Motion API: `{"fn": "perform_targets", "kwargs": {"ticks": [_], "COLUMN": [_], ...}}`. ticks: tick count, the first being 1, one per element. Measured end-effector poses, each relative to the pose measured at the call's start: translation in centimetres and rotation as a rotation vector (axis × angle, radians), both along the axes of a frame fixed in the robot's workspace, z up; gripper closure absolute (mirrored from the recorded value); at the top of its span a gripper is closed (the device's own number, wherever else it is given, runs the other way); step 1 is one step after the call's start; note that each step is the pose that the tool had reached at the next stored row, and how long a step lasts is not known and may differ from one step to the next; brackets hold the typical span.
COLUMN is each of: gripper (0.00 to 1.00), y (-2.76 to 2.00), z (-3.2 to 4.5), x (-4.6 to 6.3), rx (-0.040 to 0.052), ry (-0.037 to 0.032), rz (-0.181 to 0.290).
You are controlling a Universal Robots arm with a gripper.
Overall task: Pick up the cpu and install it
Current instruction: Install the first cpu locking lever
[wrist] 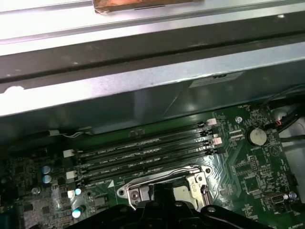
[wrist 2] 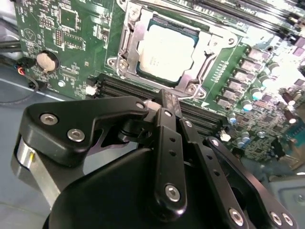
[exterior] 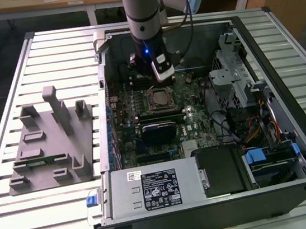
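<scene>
The cpu (wrist 2: 164, 50), a pale silvery square chip, lies flat inside the black metal-framed socket (wrist 2: 131, 36) on the green motherboard (wrist 2: 62, 33). In the exterior view the cpu (exterior: 159, 98) sits in the middle of the open computer case. My gripper (wrist 2: 167, 98) hangs just above the board, beside the socket, over the memory slots. Its black fingers (wrist 2: 164, 119) are shut together with nothing between them. In the exterior view the gripper (exterior: 158, 82) sits slightly behind the socket. The first wrist view shows the socket frame (wrist: 162, 183) just past the gripper's black body.
A grey plastic holder block (exterior: 50, 145) with upright posts stands on the slatted table at the exterior view's left. Case walls (exterior: 104, 87) surround the board. A power supply (exterior: 152, 191), drive cage (exterior: 236, 64) and cables (exterior: 251, 130) fill the front and the exterior view's right.
</scene>
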State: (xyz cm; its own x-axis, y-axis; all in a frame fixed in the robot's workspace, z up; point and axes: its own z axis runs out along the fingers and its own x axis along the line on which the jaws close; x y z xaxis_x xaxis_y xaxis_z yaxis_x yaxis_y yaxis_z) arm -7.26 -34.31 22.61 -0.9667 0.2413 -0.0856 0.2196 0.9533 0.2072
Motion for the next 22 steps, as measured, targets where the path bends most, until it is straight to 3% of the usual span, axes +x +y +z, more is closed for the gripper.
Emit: {"fn": "perform_targets", "kwargs": {"ticks": [6, 12, 13, 16, 22], "gripper": [0.89, 0.89, 0.89, 0.89, 0.89], "y": [0.0, 0.0, 0.01, 0.09, 0.7], "z": [-0.26, -0.39, -0.44, -0.52, -0.65], "x": [0.12, 0.13, 0.13, 0.13, 0.09], "rx": [0.0, 0.0007, 0.0014, 0.0022, 0.0018], "ry": [-0.0272, -0.0698, -0.0739, -0.0744, -0.0745], "rz": [-0.021, -0.034, -0.035, -0.037, -0.048]}}
